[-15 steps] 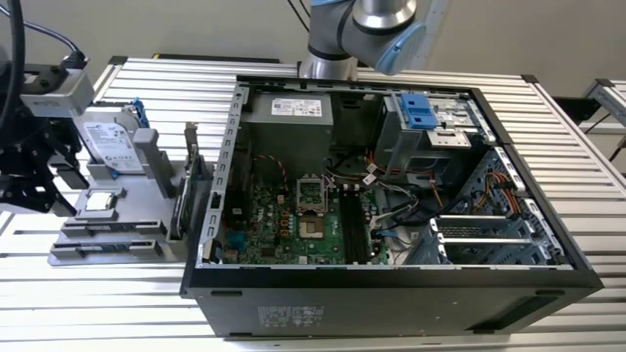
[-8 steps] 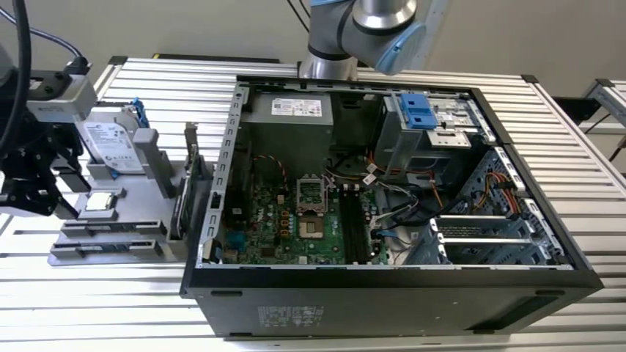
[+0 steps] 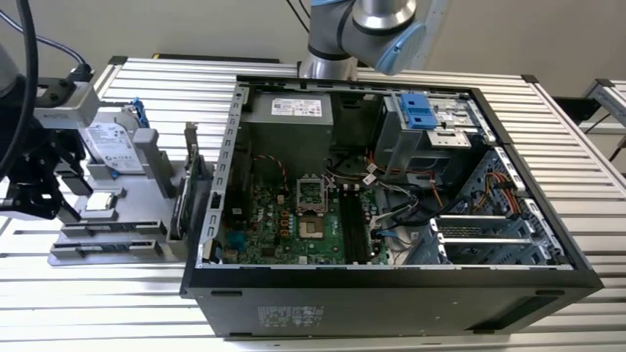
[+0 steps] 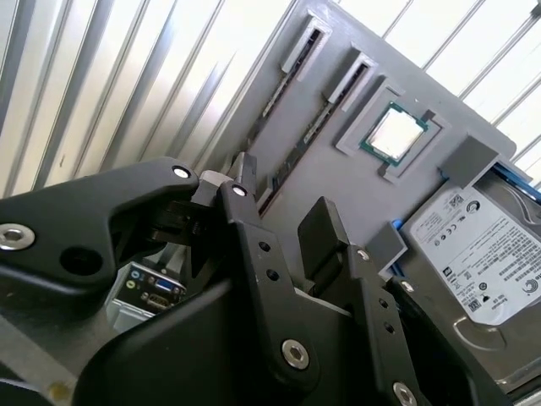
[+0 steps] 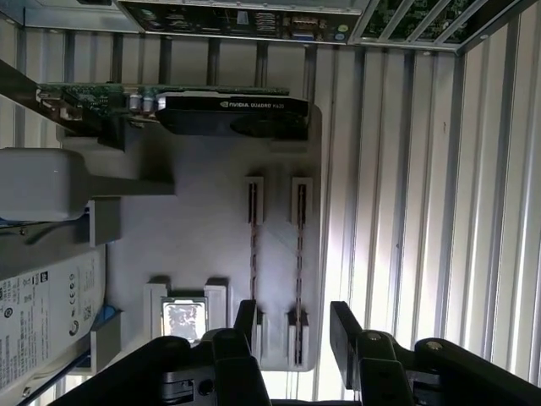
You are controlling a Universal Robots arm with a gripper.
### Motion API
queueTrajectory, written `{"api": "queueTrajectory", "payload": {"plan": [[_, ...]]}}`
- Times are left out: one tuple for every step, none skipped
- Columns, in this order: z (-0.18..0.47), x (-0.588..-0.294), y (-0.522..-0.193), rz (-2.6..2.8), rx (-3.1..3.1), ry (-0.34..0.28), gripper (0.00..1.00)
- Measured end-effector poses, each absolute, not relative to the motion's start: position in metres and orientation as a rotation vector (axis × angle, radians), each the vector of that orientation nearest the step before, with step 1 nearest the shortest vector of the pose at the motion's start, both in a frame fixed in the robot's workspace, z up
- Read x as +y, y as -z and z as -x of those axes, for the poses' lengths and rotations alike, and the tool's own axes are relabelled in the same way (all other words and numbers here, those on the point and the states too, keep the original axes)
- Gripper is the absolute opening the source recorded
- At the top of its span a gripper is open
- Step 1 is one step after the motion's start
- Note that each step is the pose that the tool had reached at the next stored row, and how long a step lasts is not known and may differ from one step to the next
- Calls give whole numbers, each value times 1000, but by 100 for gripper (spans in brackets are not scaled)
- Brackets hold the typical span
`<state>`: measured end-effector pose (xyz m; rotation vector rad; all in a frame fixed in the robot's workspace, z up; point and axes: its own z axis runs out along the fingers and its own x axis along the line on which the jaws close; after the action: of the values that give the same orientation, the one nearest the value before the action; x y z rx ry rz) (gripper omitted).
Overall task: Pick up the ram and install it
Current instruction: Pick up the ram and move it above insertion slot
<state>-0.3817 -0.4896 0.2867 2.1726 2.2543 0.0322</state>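
Above the 2 ram sticks (image 5: pixel 298 254) the way seems open, hemmed by the upright card (image 5: pixel 228 114) and hard drive (image 5: pixel 42 313).

place: robotics lab | evidence: open PC case (image 3: pixel 391 308), aluminium slat bench (image 3: pixel 577 154), parts fixture (image 3: pixel 132 220)

In the exterior view the arm (image 3: pixel 377 26) enters at the top centre of the frame as a silver joint with a pale blue cap. The gripper (image 3: pixel 44 202) hangs at the far left edge of that frame, about mid-height. It is a black linkage body pointing downward, and a black cable (image 3: pixel 31 44) curves down toward it from the upper left corner. In both wrist views the gripper (image 4: pixel 283 199) (image 5: pixel 294 315) shows two black fingers (image 4: pixel 254 245) reaching forward. Its jaws are spread with a plain gap between them, and silver pins mark the linkage joints.
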Motion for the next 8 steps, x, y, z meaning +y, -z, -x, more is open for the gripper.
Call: {"api": "queueTrajectory", "payload": {"plan": [[382,-490,-286,-2173,2255,-31,100],[382,-490,-285,-2173,2255,-31,100],[382,-490,-284,-2173,2256,-30,100],[382,-490,-283,-2173,2256,-29,100],[382,-490,-283,-2173,2257,-29,100],[382,-490,-282,-2174,2257,-28,100],[382,-490,-281,-2174,2258,-27,100],[382,-490,-280,-2174,2259,-26,100]]}}
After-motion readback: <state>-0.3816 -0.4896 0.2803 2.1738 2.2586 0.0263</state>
